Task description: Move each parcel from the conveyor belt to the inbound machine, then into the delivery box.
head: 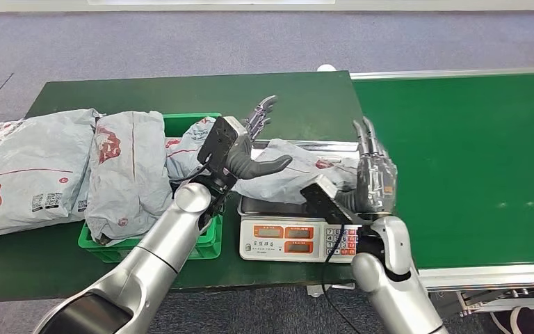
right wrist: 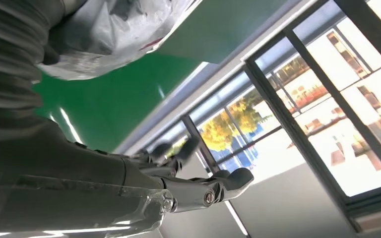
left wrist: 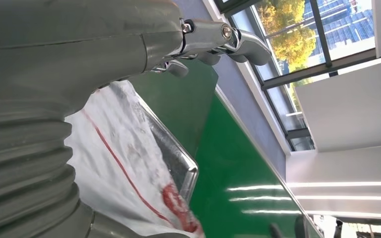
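Parcel [head: 288,174] on the scale [head: 292,236]: a grey plastic mailer with red print, lying slack across the steel pan [head: 271,206], its edges drooping over the pan's sides. The scale sits at the front of a dark green table [head: 181,90], its three red displays and keypad facing the robot.

Both hands flank the parcel and neither has hold of it. The left hand [head: 250,142] is at the parcel's left end, fingers spread and pointing away from the robot, the thick thumb stretched out over the mailer; whether the thumb touches it I cannot tell. The right hand [head: 374,170] stands just beside the parcel's right end, fingers straight and upright, apart, nothing in them. From the left wrist the mailer [left wrist: 124,173] shows white with a red line, lying on the pan's metal rim [left wrist: 188,171]. From the right wrist its crumpled plastic [right wrist: 114,34] sits close by the hand's ribbed cover.

Left of the scale is a green crate [head: 201,240], the delivery box, with three more grey parcels: one [head: 126,174] draped across it, another [head: 191,149] inside behind it, and a big one [head: 24,174] lying on the table against its left side. To the right runs the brighter green belt [head: 459,167], with a silver frame.
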`<state>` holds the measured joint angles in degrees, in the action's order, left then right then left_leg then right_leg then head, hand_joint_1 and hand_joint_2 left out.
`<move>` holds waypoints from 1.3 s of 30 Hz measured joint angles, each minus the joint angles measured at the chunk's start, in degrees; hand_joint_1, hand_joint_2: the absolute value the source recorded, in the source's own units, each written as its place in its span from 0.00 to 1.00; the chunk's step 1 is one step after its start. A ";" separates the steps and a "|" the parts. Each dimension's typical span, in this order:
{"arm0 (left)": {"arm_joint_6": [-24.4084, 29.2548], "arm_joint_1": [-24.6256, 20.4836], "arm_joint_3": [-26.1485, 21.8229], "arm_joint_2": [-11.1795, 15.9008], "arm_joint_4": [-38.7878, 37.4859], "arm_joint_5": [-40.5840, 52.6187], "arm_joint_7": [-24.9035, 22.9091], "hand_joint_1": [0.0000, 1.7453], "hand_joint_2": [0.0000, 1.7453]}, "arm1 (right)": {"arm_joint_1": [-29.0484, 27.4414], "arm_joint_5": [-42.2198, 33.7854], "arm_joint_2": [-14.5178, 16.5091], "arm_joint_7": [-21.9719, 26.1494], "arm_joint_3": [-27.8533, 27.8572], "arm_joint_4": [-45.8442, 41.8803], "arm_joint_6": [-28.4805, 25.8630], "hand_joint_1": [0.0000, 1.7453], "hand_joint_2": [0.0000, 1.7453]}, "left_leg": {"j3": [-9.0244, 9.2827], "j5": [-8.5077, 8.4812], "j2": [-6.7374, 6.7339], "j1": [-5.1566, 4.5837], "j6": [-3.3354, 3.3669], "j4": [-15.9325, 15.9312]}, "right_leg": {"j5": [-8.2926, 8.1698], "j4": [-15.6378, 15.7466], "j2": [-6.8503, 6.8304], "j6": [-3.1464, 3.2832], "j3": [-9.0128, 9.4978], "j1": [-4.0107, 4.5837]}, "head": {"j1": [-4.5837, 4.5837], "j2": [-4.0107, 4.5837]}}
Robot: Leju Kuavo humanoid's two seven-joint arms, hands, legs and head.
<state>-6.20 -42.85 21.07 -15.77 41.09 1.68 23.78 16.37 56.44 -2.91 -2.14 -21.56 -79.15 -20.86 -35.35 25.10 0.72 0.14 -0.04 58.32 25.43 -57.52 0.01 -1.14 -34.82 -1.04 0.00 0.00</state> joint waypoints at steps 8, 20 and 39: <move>0.69 1.97 0.00 1.78 1.29 0.21 0.51 0.00 1.00 | 2.77 -25.39 -3.04 15.96 6.98 3.88 9.25 0.00 1.00 | 0.00 0.00 0.00 0.01 -0.01 0.00 | 0.00 0.00 0.00 0.00 -0.01 0.01 | 0.00 0.00; 4.93 2.38 1.65 3.50 0.95 6.02 -1.06 0.00 1.00 | 12.20 -56.22 -5.15 23.25 15.84 20.39 22.02 0.00 1.00 | 0.00 -0.04 0.01 -0.05 0.05 0.02 | -0.04 0.00 -0.01 -0.05 -0.01 -0.05 | 0.00 0.00; 5.71 1.87 4.34 3.75 0.00 8.00 -1.51 0.00 1.00 | 19.30 -58.03 -5.87 24.55 18.40 35.15 22.59 0.00 1.00 | 0.00 -0.05 -0.03 -0.05 0.06 0.01 | -0.07 -0.01 0.03 -0.03 -0.03 -0.05 | 0.00 0.00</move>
<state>-0.49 -40.98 25.41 -12.02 41.09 9.68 22.27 35.67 -1.60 -8.79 22.41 -3.17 -44.00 1.73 -35.35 25.05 0.69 0.09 0.03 58.33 25.37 -57.52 0.04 -1.17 -34.85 -1.08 0.00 0.00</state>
